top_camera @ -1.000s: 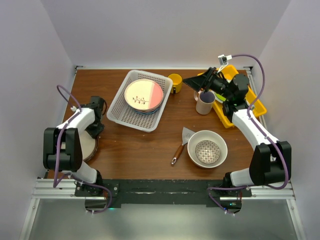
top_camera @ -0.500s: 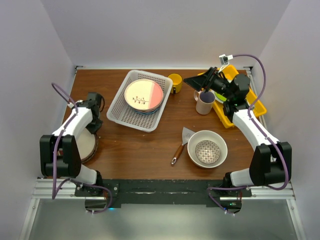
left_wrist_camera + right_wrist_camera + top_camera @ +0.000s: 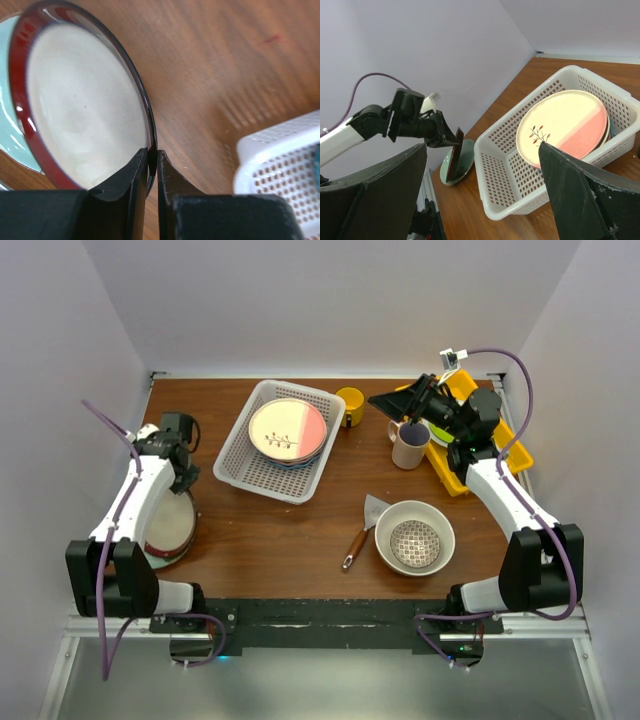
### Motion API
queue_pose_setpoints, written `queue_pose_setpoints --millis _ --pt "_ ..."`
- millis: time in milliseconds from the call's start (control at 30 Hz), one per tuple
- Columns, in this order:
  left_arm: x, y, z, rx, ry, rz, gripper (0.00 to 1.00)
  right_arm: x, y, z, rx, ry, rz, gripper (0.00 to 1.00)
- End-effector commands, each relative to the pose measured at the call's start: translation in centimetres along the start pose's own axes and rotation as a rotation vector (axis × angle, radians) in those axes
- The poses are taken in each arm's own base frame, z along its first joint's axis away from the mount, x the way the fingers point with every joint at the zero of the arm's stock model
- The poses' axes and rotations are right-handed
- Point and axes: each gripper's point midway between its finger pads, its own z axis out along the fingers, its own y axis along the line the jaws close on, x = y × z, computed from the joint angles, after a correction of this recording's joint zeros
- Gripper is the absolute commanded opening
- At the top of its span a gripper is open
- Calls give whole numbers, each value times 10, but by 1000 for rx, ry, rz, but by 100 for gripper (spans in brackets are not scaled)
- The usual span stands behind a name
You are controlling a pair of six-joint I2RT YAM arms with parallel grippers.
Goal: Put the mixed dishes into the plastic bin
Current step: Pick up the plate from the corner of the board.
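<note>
At the table's 9 o'clock side, the left gripper [image 3: 152, 159] pinches the rim of the red-rimmed cream plate [image 3: 80, 110]. It holds the plate up on its edge over the pale green plate [image 3: 465, 162]. The white plastic bin [image 3: 262, 475] sits near 11 o'clock with a pink and cream plate [image 3: 290, 428] on top inside. A yellow mug [image 3: 350, 402] stands just beside the bin. At 2 o'clock the right gripper [image 3: 408, 424] hangs over the purple-lined cream mug [image 3: 410, 450], fingers spread wide. At 4 o'clock the small patterned bowl [image 3: 413, 544] sits in the large cream bowl [image 3: 441, 524].
</note>
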Motion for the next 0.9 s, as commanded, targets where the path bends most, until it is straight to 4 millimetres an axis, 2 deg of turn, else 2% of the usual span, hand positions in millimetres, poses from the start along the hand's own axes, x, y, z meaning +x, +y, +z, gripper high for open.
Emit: queue_pose_setpoints --millis 0,467,533,600,633,667,767,867 --pt "-37 -15 -38 119 -97 -78 0 -12 23 -6 -54 -32 -64 98" --pt "-66 -10 -107 298 -212 -221 0 -13 23 -6 -52 -34 -61 98" --pt "-72 -11 -121 360 -251 -257 0 -14 24 -7 -52 -36 -65 98" --pt "-71 -11 -126 410 -271 -280 0 -13 24 -7 -52 -35 -64 98" --pt "-81 -11 -143 484 -328 -317 0 -14 24 -7 -52 -36 -64 98" --pt "-78 -12 -142 506 -336 -321 0 -13 23 -7 -51 -36 -64 98" --pt "-84 -10 -156 557 -371 -353 0 -14 24 -7 -54 -36 -65 98" --pt "-77 -14 -154 560 -326 -354 0 -13 24 -7 -61 -30 -63 98"
